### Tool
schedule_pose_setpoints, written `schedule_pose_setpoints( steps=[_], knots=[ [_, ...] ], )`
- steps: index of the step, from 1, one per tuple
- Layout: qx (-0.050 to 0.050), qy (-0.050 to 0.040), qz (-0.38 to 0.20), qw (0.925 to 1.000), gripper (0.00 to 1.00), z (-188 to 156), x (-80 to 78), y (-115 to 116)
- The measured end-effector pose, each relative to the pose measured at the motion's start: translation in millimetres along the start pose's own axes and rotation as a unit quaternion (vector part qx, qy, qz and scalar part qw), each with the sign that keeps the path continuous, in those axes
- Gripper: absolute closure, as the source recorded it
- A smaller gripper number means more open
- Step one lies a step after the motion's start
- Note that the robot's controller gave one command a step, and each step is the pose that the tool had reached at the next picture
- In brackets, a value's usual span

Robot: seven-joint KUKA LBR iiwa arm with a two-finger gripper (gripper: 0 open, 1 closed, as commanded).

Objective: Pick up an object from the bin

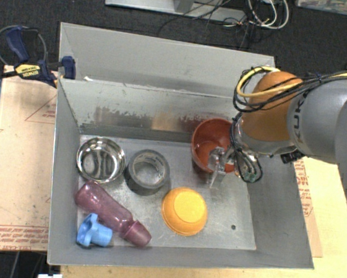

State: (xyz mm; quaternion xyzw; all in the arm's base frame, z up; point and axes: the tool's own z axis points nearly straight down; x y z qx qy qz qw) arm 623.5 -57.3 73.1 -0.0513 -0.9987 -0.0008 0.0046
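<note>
My gripper (218,165) hangs at the back right of the bin, its fingers (214,171) pointing down at the front rim of a red-brown bowl (208,142) that leans against the back wall. The fingers stand close together with nothing seen between them. A yellow-orange bowl (184,211) lies upside down on the floor just in front of the gripper, apart from it.
A grey tape roll (148,171) and a shiny steel bowl (101,160) sit left of the gripper. A pink-purple bottle (111,212) and a small blue piece (93,232) lie at the front left. Bare floor spreads at the front right.
</note>
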Motion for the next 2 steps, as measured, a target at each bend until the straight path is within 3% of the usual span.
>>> schedule_pose_setpoints(
  steps=[2],
  knots=[
    [0.000,0.0046,0.000,1.0000,1.00,-50,3.3,0]
  ],
)
